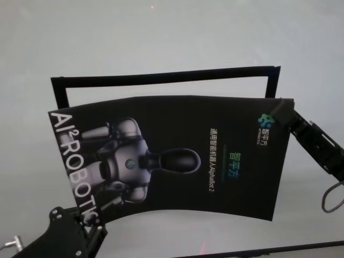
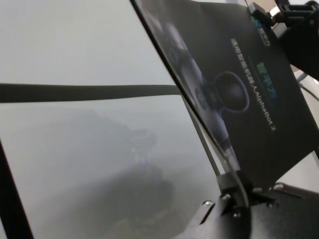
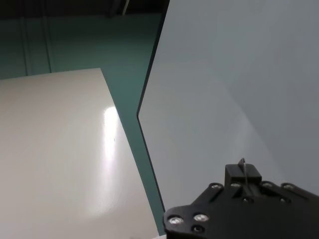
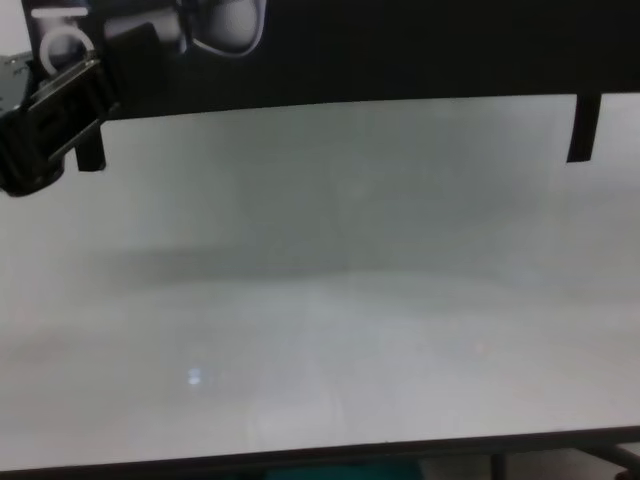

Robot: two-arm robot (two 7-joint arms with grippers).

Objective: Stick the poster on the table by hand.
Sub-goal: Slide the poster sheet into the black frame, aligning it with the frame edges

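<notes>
The poster [image 1: 177, 156] is a black glossy sheet with a grey-white robot figure and white letters. It hangs bowed in the air above the pale grey table [image 1: 161, 32]. My left gripper [image 1: 88, 223] is shut on its near left corner by the white letters. My right gripper [image 1: 280, 115] is shut on its far right corner by the small logo. In the left wrist view the poster [image 2: 249, 99] runs up from the left gripper [image 2: 233, 195]. In the right wrist view a thin sheet edge sits in the right gripper [image 3: 243, 175]. The chest view shows the poster's [image 4: 400, 50] lower edge and the left gripper [image 4: 60, 110].
A narrow black strip [image 1: 161, 78] forms a rectangular outline on the table behind the poster; it also shows in the left wrist view [image 2: 89, 92]. The table's dark front edge [image 4: 320, 458] is near me. A second white table [image 3: 60, 149] stands beyond a green floor gap.
</notes>
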